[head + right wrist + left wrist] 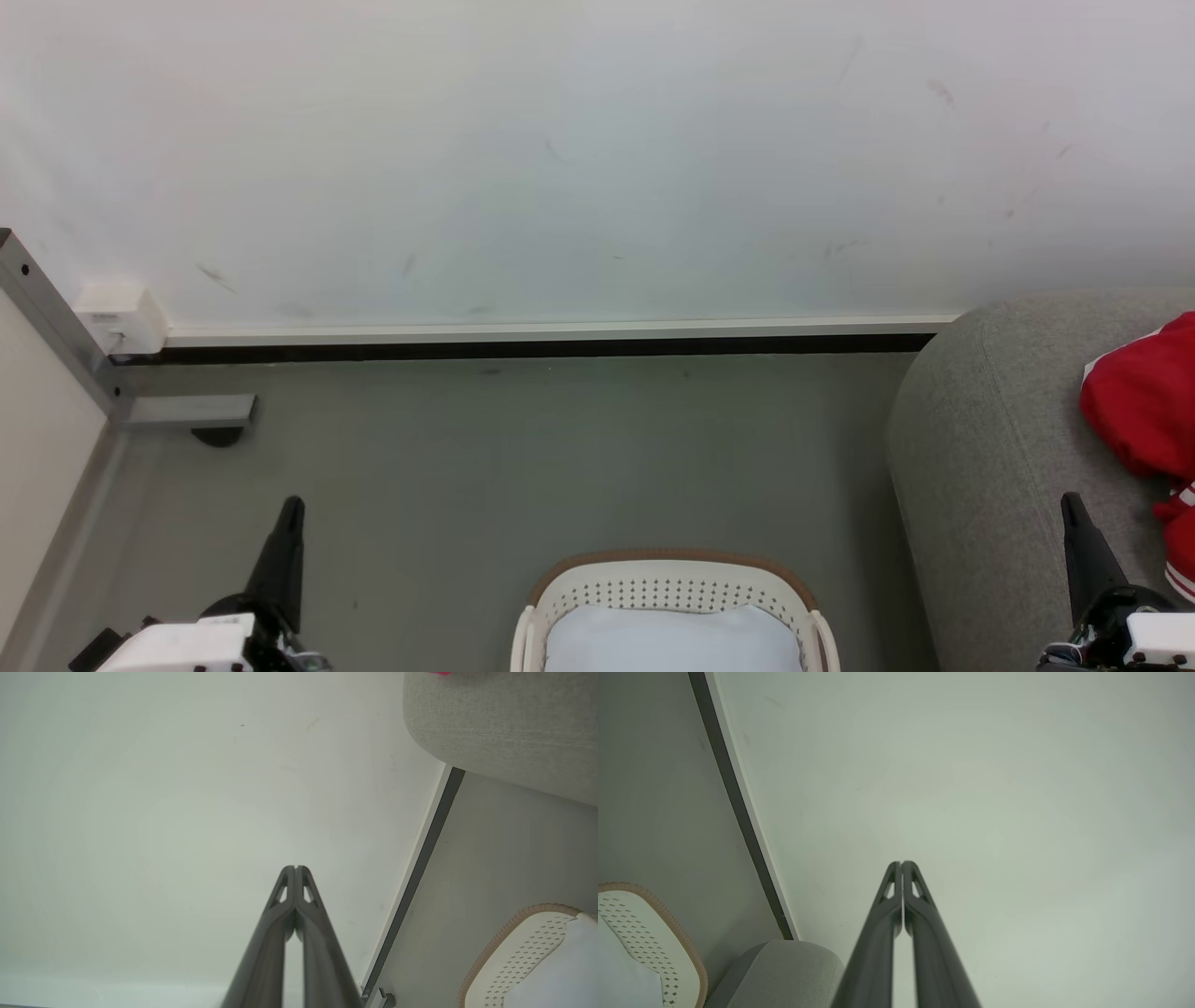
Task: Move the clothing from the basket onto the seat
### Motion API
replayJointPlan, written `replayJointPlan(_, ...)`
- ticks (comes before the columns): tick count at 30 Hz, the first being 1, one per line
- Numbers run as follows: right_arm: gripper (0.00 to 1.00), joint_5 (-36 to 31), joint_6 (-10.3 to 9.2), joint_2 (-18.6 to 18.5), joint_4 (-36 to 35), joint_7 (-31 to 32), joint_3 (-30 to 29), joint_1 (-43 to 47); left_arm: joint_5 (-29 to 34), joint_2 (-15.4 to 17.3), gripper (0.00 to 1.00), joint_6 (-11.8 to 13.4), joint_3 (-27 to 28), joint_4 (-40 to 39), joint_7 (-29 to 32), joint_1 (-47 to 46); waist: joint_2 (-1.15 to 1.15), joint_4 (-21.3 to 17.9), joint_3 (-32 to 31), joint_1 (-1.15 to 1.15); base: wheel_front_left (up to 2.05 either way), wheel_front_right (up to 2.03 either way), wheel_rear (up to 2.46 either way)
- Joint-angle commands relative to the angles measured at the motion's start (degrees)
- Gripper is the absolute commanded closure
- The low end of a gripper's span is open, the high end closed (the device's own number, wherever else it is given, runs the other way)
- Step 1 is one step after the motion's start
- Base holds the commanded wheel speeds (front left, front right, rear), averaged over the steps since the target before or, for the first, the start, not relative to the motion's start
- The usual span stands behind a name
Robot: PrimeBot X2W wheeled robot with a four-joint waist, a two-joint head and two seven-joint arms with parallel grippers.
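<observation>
Through the head camera I see red clothing (1141,411) with white-striped trim lying on the grey woven seat (990,439) at my right. The perforated cream basket (672,590), brown-rimmed, sits on the grey floor (523,457) below a scuffed white wall (560,159) and holds a white pad (672,644). Left wrist camera: my left jaws are pressed together, empty. Right wrist camera: my right jaws likewise.

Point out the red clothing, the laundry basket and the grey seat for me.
clothing (1144,406): head view, on the main red bulk of the fabric.
basket (672,591): head view, on its perforated far wall.
seat (980,448): head view, on its bare grey rounded end.
</observation>
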Motion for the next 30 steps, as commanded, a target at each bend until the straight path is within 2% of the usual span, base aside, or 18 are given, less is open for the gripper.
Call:
replayJointPlan(1,1.00,-0.2,-0.12,-0.2,-0.2,0.3,-0.2,-0.5,-0.8,0.1,1.00,-0.3,0.2,0.1,0.3,-0.4,0.00,0.0,0.0,0.00,0.00,0.00,0.00)
replayJointPlan(30,1.00,-0.3,-0.12,0.0,-0.2,0.4,-0.3,-0.5,-0.8,0.1,1.00,-0.3,0.2,0.1,0.3,-0.4,0.00,0.0,0.0,0.00,0.00,0.00,0.00)
